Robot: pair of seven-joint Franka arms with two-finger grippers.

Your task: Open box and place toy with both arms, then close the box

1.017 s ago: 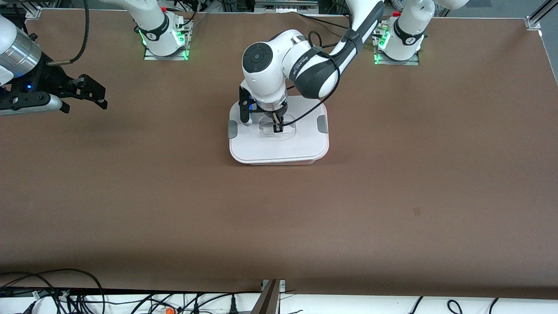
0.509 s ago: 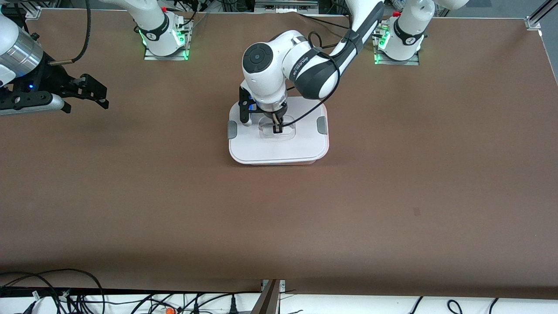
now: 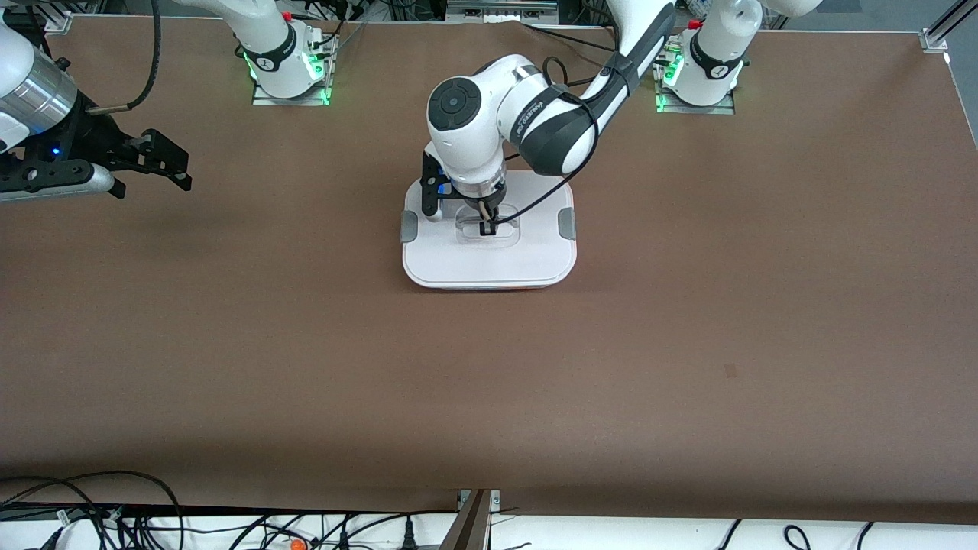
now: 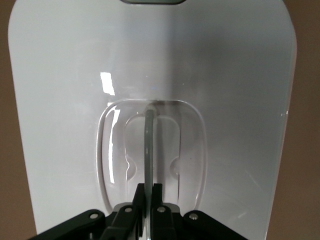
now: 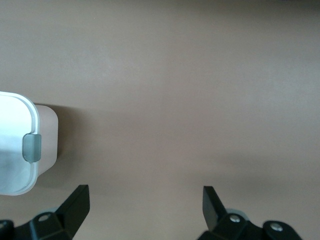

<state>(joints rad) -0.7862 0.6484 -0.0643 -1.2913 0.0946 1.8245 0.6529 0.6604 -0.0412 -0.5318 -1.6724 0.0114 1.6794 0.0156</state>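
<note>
The box (image 3: pixel 489 263) stands in the middle of the table with its white lid on; only a thin pink line of the tub shows under the lid's nearer edge. My left gripper (image 3: pixel 486 227) comes straight down onto the lid. It is shut on the thin clear handle (image 4: pixel 149 145), which stands up from the recess, pinched between the left gripper (image 4: pixel 149 192) fingers. My right gripper (image 3: pixel 182 169) hangs open and empty over bare table toward the right arm's end; it waits there. In its wrist view the right gripper (image 5: pixel 145 192) faces the box's end (image 5: pixel 15 150). The toy is out of view.
Grey clips (image 3: pixel 409 227) (image 3: pixel 566 223) sit on the lid's two short sides. Brown table (image 3: pixel 688 344) spreads all round the box. Cables (image 3: pixel 92 512) lie along the edge nearest the front camera, off the mat.
The left gripper and the lid it holds have barely moved. Less pink tub shows under the lid's edge. The right gripper has barely moved.
</note>
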